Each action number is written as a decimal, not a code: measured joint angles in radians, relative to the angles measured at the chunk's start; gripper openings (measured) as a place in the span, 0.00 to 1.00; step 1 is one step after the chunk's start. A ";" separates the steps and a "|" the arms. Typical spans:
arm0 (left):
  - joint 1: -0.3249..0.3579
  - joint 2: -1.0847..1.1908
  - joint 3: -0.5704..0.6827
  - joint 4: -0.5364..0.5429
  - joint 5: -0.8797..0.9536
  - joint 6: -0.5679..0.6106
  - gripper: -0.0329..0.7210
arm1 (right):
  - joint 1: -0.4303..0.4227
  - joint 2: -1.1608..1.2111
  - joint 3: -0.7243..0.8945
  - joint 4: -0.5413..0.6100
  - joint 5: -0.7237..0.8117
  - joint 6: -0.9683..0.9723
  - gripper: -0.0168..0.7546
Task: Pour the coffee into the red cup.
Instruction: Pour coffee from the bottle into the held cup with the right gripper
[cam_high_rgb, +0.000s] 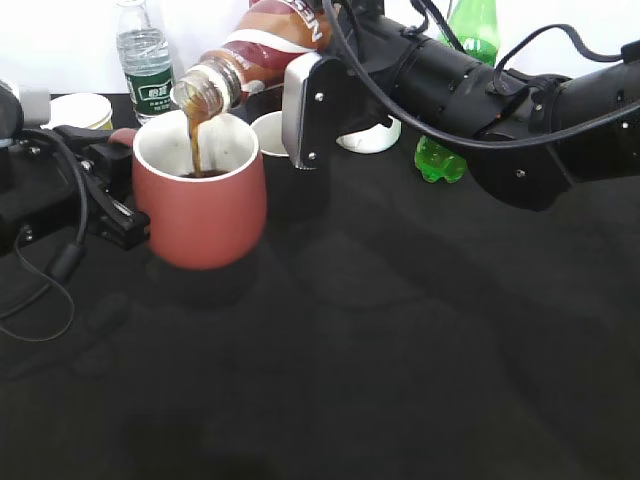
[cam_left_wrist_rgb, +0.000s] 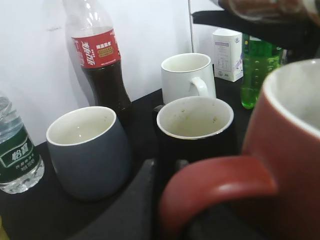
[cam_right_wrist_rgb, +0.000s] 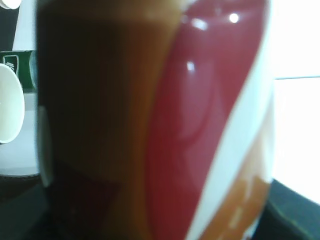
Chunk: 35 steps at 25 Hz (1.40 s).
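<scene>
1. Nearest me, the black surface (cam_high_rgb: 380, 380) lies bare up front, with a loose cable curling at its left edge.
2. The red cup (cam_high_rgb: 200, 195) is held upright in the air on the left, handle pointing left toward the left claw (cam_high_rgb: 115, 205).
3. That left claw sits right at the handle; from the wrist view the handle (cam_left_wrist_rgb: 220, 185) fills the foreground, and the claw is clenched on it.
4. The right claw (cam_high_rgb: 305, 105) is clamped on the coffee bottle (cam_high_rgb: 255, 50), tipped mouth-down above the cup's far rim.
5. A thin brown stream of coffee (cam_high_rgb: 197, 140) falls into the cup.
6. Behind stand a grey cup (cam_left_wrist_rgb: 90, 150), a black cup (cam_left_wrist_rgb: 195, 130), a white mug (cam_left_wrist_rgb: 187, 75), a cola bottle (cam_left_wrist_rgb: 102, 65) and a green bottle (cam_high_rgb: 465, 90).
</scene>
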 joint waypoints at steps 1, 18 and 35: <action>0.000 0.000 0.000 0.000 0.000 0.000 0.13 | 0.000 0.000 0.000 0.000 0.000 0.000 0.71; 0.000 0.000 0.000 0.001 0.000 0.001 0.13 | 0.000 0.000 -0.001 0.000 0.000 -0.019 0.71; 0.000 0.000 0.000 0.003 0.001 0.001 0.13 | 0.000 0.000 -0.002 0.001 -0.010 -0.029 0.71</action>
